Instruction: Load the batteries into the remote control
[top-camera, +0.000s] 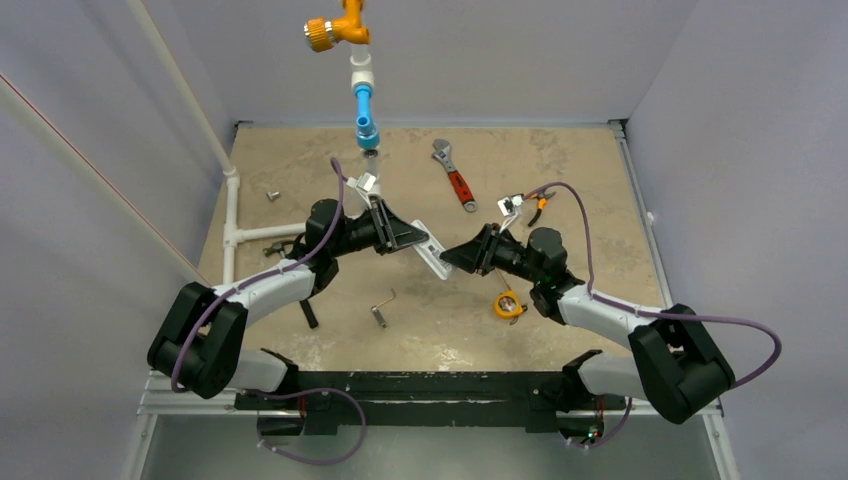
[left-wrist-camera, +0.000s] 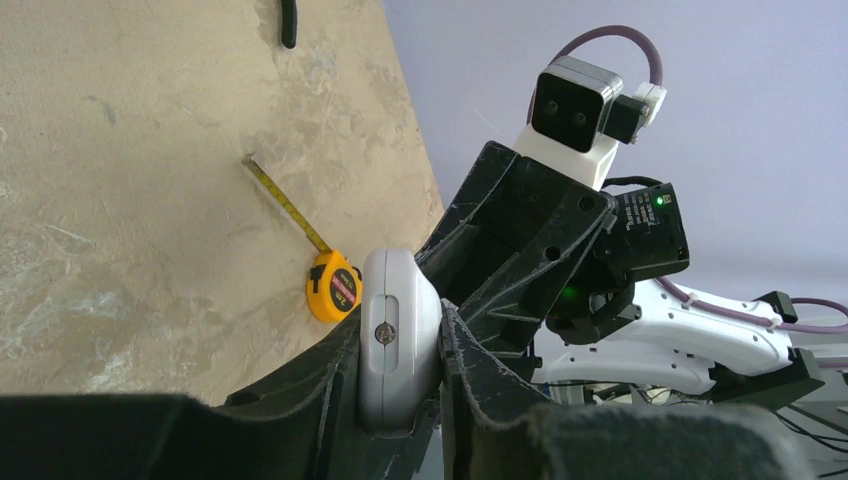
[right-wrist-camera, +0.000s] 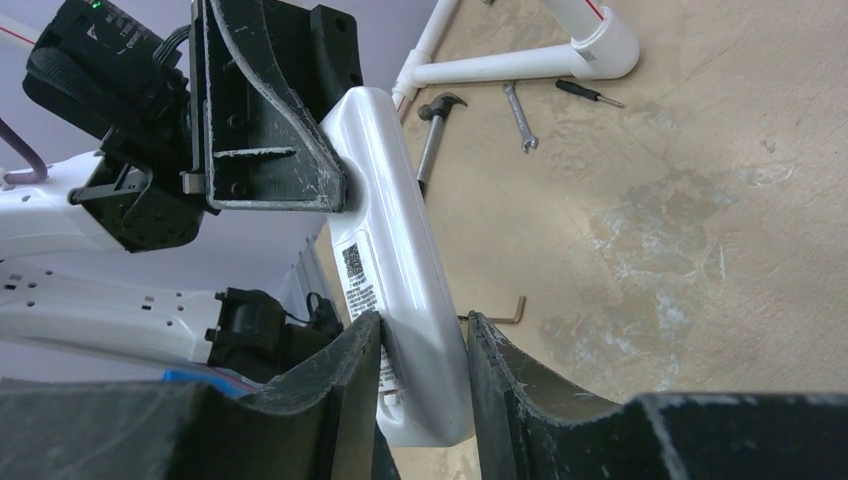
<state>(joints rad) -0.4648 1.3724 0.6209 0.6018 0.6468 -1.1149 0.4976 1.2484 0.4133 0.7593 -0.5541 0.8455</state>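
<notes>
One remote control (right-wrist-camera: 400, 250) spans between left gripper (top-camera: 419, 241) and right gripper (top-camera: 449, 262)

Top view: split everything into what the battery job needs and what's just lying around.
Job: remote control, left gripper and right gripper, both on it.
Lying about: wrench, tape measure, hex key, hammer, white pipes.

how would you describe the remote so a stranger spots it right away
Look at the middle of the tan table, where both pairs of black jaws meet. Between them, off the surface, is the remote: a slim flat white slab, unlike the round white pipes at the left edge.
</notes>
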